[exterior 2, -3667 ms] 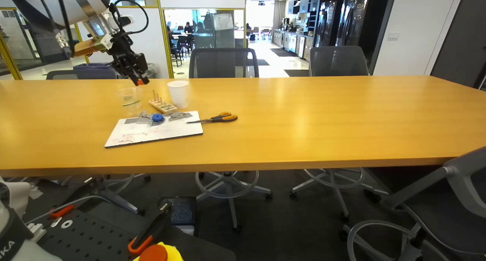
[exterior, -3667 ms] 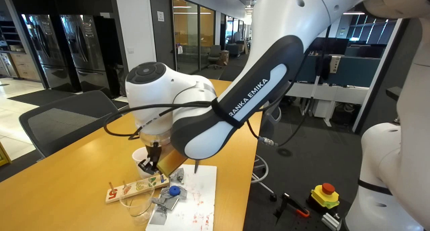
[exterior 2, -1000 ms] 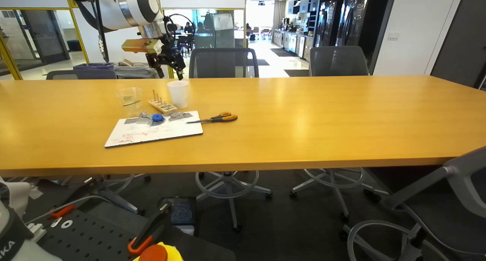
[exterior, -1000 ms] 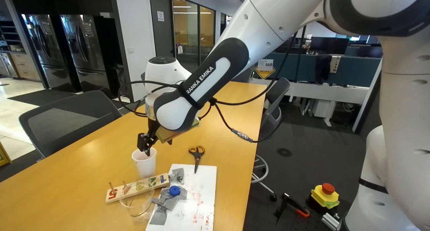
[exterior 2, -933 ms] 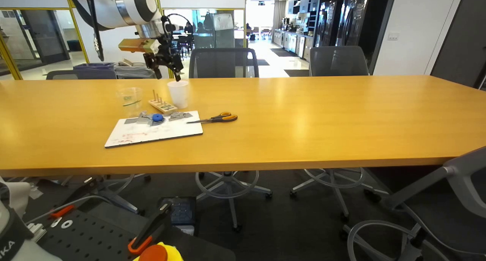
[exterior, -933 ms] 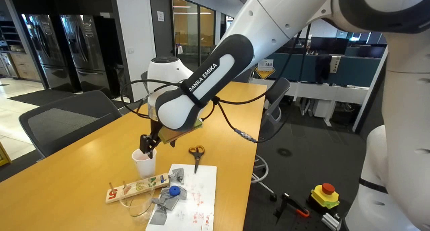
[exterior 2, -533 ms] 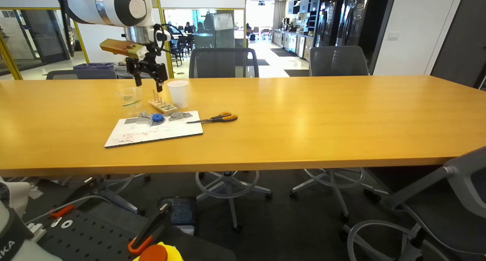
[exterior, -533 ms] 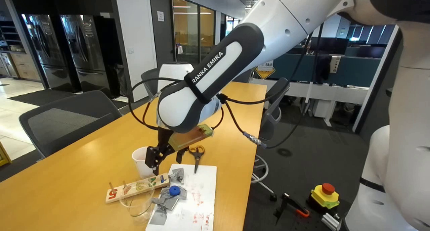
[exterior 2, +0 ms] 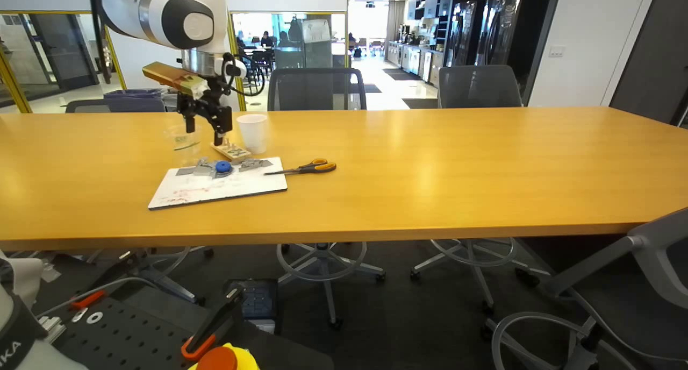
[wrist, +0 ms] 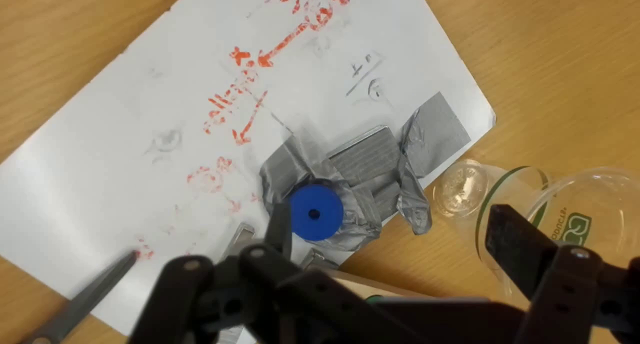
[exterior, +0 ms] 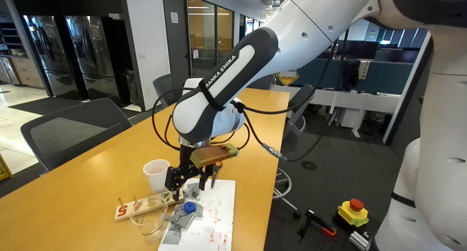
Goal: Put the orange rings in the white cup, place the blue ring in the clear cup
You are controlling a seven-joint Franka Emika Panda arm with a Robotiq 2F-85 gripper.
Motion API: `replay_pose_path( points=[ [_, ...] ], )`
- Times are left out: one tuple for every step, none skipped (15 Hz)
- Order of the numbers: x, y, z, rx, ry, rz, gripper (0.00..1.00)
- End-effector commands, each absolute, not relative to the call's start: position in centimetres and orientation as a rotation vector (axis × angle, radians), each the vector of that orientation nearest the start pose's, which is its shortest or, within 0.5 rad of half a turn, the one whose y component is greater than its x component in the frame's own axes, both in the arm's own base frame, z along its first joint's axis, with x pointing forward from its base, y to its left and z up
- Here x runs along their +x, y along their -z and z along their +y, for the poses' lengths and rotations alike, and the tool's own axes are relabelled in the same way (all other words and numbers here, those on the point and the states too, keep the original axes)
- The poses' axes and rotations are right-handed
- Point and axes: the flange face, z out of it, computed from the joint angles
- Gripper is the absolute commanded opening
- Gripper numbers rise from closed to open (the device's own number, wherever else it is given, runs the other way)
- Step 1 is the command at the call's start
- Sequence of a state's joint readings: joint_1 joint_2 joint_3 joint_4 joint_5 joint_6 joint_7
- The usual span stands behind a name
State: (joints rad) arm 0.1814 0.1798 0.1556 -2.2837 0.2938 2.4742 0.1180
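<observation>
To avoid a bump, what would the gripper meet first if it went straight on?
Probably the grey tape around the blue ring, perhaps the ring itself; depth is unclear.

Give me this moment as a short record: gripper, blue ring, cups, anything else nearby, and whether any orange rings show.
gripper: open, holding nothing
blue ring: on the tape on the whiteboard
clear cup: upright, beside the whiteboard
white cup: upright, contents unclear
orange rings: none visible
pegboard: near the white cup
scissors: partly on the whiteboard

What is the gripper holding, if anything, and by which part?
Nothing: the gripper stands open, and the blue ring lies apart from it, on gray tape.
</observation>
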Motion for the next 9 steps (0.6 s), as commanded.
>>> replay_pose_path(
  points=[
    [51.1,-26.8,17.2,-2.891,-0.068,0.123,1.0],
    [51.3,-26.3,17.2,-2.883,-0.06,0.152,1.0],
    [51.4,-25.9,17.2,-2.873,-0.062,0.176,1.0],
    [51.6,-25.5,17.2,-2.865,-0.059,0.193,1.0],
    [51.7,-25.1,17.3,-2.856,-0.053,0.218,1.0],
    [51.9,-24.7,17.4,-2.848,-0.039,0.241,1.0],
    [52.0,-24.4,17.4,-2.841,-0.026,0.261,1.0],
    [52.1,-24.1,17.5,-2.837,-0.014,0.281,1.0],
    [52.2,-23.6,17.6,-2.838,-0.001,0.296,1.0]
  ],
)
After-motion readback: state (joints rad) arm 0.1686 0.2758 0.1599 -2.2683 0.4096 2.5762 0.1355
